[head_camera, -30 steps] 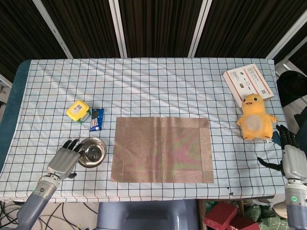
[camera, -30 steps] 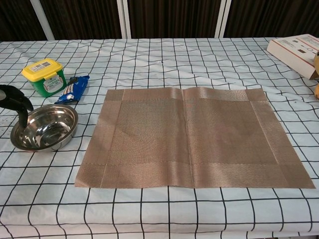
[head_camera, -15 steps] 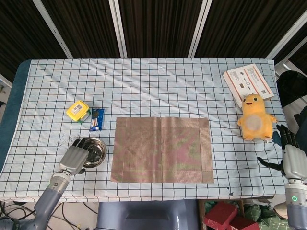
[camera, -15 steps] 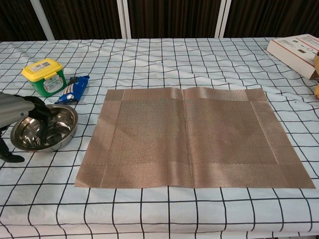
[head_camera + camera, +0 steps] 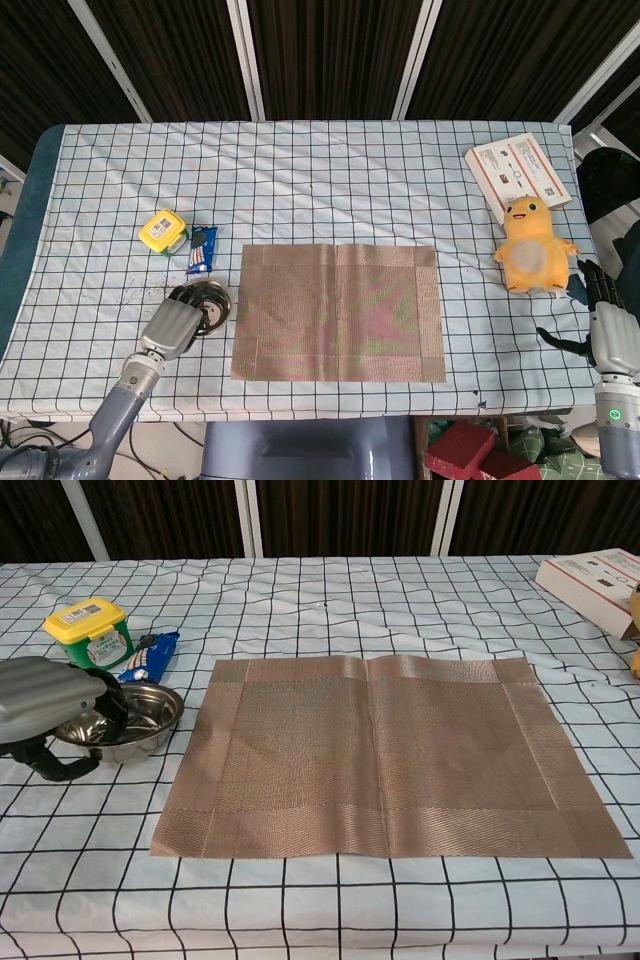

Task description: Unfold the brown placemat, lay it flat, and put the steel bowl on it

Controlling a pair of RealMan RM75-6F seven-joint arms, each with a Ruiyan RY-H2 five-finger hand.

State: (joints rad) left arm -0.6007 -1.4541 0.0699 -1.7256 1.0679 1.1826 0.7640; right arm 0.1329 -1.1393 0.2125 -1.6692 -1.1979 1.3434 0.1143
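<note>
The brown placemat (image 5: 337,312) (image 5: 385,765) lies unfolded and flat in the middle of the checked tablecloth. Just left of it is the steel bowl (image 5: 210,298) (image 5: 145,712), tilted slightly. My left hand (image 5: 175,322) (image 5: 48,702) grips the bowl's near-left rim, with fingers (image 5: 108,705) curled inside and the thumb under its edge. The bowl's right side stops short of the mat's left border. My right hand (image 5: 606,318) hovers above the table's right front edge, holding nothing, fingers apart; the chest view does not show it.
A yellow-lidded green tub (image 5: 163,231) (image 5: 88,632) and a blue snack packet (image 5: 202,250) (image 5: 150,658) sit just behind the bowl. A yellow plush toy (image 5: 533,247) and a white box (image 5: 518,172) (image 5: 595,578) stand at the right.
My left hand moved right from beside the bowl, closed over its rim and carried it right toward the mat. The right hand and the mat have not moved.
</note>
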